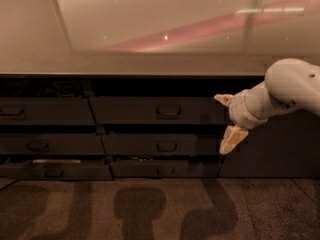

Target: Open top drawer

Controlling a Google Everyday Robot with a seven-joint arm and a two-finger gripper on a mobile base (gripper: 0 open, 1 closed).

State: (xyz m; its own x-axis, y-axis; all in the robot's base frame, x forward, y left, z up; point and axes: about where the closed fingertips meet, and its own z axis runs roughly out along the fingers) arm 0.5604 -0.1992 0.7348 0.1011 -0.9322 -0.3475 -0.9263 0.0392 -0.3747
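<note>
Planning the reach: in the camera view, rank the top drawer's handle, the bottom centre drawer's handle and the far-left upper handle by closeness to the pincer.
1. Top drawer handle, just left of the open pincer at right.
2. Bottom centre handle, lower left.
3. Far-left upper handle, opposite edge.

I read the gripper [220, 124], at the right middle of the frame, as smooth pale plastic with matt cream fingers spread apart. The top drawer [125, 111] front looks dark and matt, while the countertop [150, 59] above is glossy and mirrors lights. The floor [150, 214] looks rough and speckled.
</note>
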